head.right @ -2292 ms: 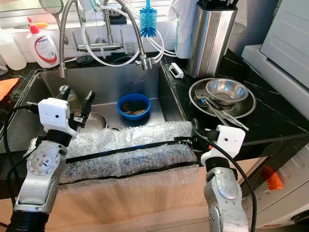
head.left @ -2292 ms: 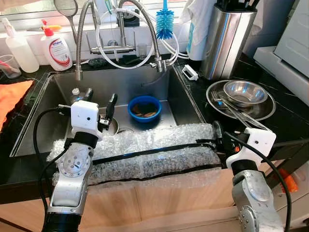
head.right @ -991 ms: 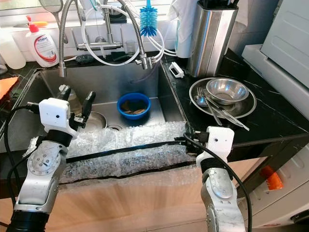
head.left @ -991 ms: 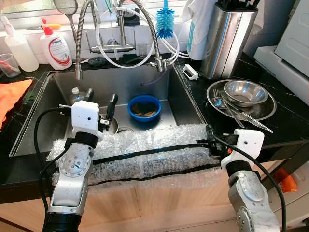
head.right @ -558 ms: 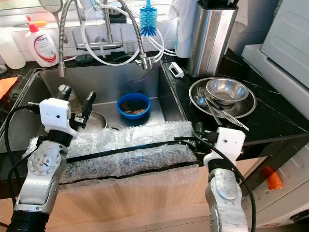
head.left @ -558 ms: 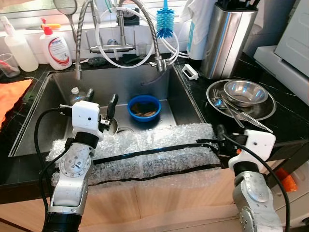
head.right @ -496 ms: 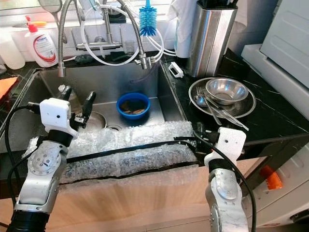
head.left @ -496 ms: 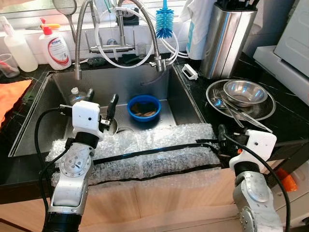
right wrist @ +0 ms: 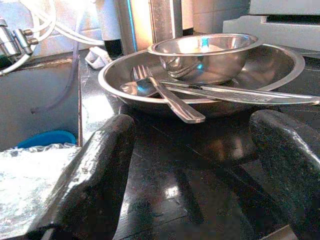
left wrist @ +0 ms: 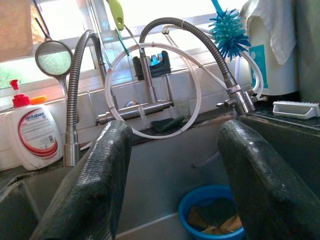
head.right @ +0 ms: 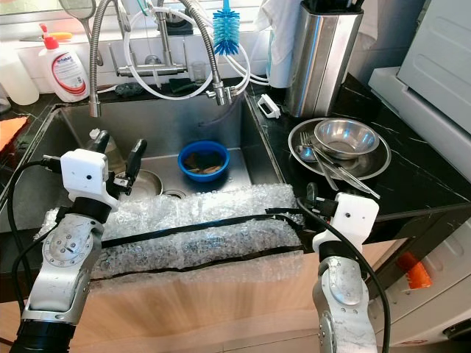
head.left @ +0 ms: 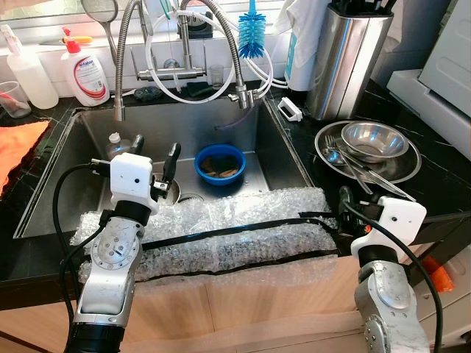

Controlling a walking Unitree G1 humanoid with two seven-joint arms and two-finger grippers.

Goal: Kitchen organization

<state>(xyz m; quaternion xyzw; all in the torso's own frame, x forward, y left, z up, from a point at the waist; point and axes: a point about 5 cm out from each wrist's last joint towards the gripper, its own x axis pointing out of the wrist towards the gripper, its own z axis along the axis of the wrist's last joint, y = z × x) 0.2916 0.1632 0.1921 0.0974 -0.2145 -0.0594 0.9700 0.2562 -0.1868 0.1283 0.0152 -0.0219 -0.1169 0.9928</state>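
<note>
The right gripper [right wrist: 192, 150], fingers spread and empty, hovers over the dark counter with the steel plate [head.left: 401, 170] of cutlery at its 12 o'clock. The left gripper [head.left: 153, 156], also spread and empty, hangs over the sink [head.left: 96, 140], the blue bowl [head.left: 220, 163] at its 3 o'clock.

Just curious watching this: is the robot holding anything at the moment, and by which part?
Nothing is held. The left gripper is open above the sink, and the right gripper is open, facing the steel plate.

Head pair: looking forward and down over sink [head.left: 44, 184] and black tabletop [head.left: 441, 184], sharing faucet [head.left: 221, 29], blue bowl [head.left: 220, 163], steel plate [head.left: 401, 170]. Left wrist: above basin, facing faucet, blue bowl close. Right wrist: skimming tabletop, close to steel plate.
</note>
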